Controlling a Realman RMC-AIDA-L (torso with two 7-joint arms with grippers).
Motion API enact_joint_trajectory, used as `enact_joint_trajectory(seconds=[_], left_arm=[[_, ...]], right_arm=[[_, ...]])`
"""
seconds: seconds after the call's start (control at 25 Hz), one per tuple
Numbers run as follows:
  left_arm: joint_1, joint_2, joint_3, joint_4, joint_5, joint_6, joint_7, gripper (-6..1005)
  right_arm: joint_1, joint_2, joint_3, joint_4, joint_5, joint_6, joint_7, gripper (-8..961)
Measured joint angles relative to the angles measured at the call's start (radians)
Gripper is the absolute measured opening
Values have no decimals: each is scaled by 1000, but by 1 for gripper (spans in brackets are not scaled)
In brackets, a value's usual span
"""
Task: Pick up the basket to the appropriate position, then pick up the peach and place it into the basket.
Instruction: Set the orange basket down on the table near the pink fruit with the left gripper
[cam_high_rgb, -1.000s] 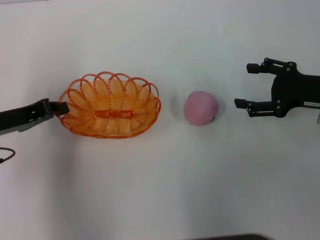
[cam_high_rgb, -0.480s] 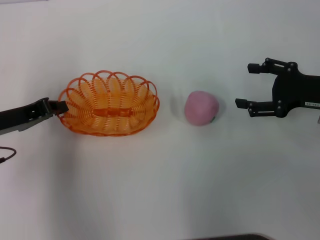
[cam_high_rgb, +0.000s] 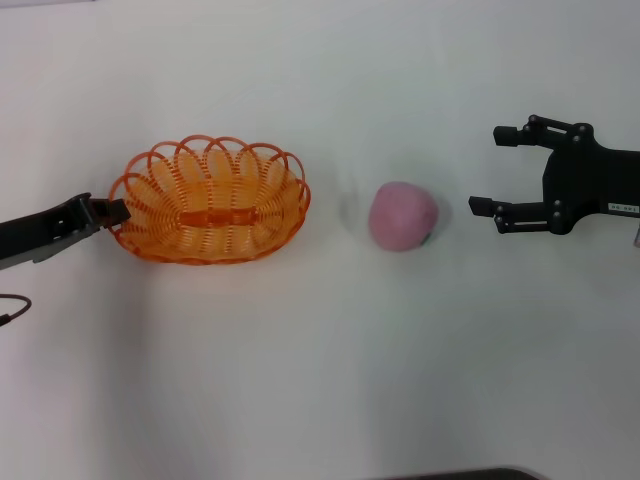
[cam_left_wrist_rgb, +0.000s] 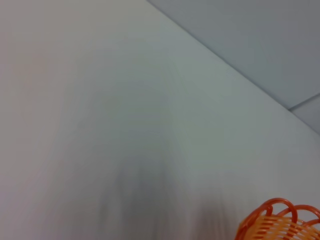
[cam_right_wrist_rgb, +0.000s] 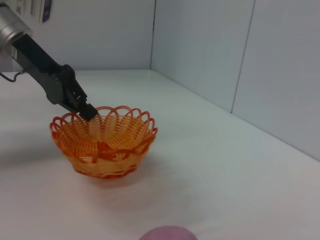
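Note:
The orange basket (cam_high_rgb: 208, 200) is at the table's left, and my left gripper (cam_high_rgb: 115, 212) is shut on its left rim. The right wrist view shows the same grip, with the left gripper (cam_right_wrist_rgb: 89, 112) pinching a rim loop of the basket (cam_right_wrist_rgb: 104, 142); I cannot tell whether its base touches the table. A corner of the basket (cam_left_wrist_rgb: 280, 222) shows in the left wrist view. The pink peach (cam_high_rgb: 402, 215) lies alone to the basket's right. My right gripper (cam_high_rgb: 485, 171) hangs open just right of the peach, not touching it. The peach (cam_right_wrist_rgb: 167, 233) peeks into the right wrist view.
The white table (cam_high_rgb: 320, 370) spreads around everything. A dark cable loop (cam_high_rgb: 10, 308) lies at the left edge below my left arm. Grey wall panels (cam_right_wrist_rgb: 240, 55) stand beyond the table's far side.
My left gripper has carried the basket a little to the left and farther back, widening the gap to the peach. The peach and the right gripper have stayed put.

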Motion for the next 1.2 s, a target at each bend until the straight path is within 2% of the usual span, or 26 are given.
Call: enact_joint_trajectory(seconds=[0.6,1.04,1.2], left_arm=[[1,0,-3,-13,-6,-13,-1,42],[-6,0,-12,-33,-33,11,24,127],[-12,0,-39,-29,-37,58,50,241]], right_arm=[[2,0,0,0,0,5,0,924],[2,2,0,0,0,5,0,924],[2,2,0,0,0,5,0,924]])
